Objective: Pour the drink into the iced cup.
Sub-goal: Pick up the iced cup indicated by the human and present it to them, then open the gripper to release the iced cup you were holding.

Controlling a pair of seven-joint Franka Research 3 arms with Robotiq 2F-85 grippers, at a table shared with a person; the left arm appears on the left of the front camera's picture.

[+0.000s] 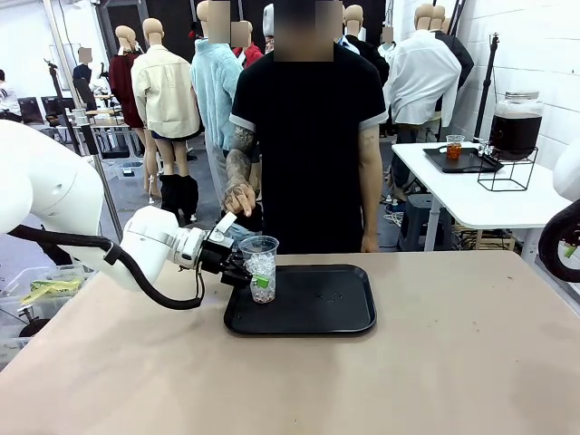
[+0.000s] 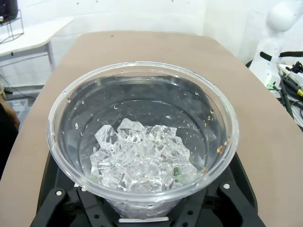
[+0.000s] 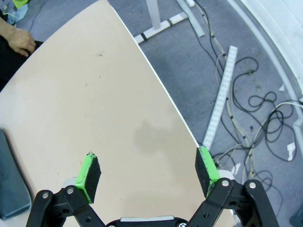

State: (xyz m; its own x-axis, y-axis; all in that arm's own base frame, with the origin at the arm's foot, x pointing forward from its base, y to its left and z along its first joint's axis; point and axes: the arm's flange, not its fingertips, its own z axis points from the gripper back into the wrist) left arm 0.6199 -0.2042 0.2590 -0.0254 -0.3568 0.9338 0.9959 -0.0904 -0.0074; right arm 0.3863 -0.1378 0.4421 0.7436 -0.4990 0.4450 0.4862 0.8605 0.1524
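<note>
Flagging risks | tray [image 1: 326, 313]: black, table centre | dispenser jar [image 1: 516, 127]: holds the dark drink, 2 o'clock, well apart, long carry could slosh | iced cup [image 1: 260, 252]: tray's 9 o'clock edge, thin wall may buckle or slip | left gripper [image 1: 254, 277]: clamped on cup | right gripper [image 3: 149, 177]: spread wide, empty, 3 o'clock

- Black tray [image 1: 331, 313]: lies under the left claw's [image 1: 252, 275] tips, spreading toward its right.
- Tan table [image 1: 453, 362]: beneath the tray.
- Person [image 1: 313, 136] in a black T-shirt: just beyond the left claw.
- White side table [image 1: 449, 188]: far beyond it, rightward.
- Cables [image 3: 255, 118]: on the floor beyond the right claw [image 3: 149, 172].
</note>
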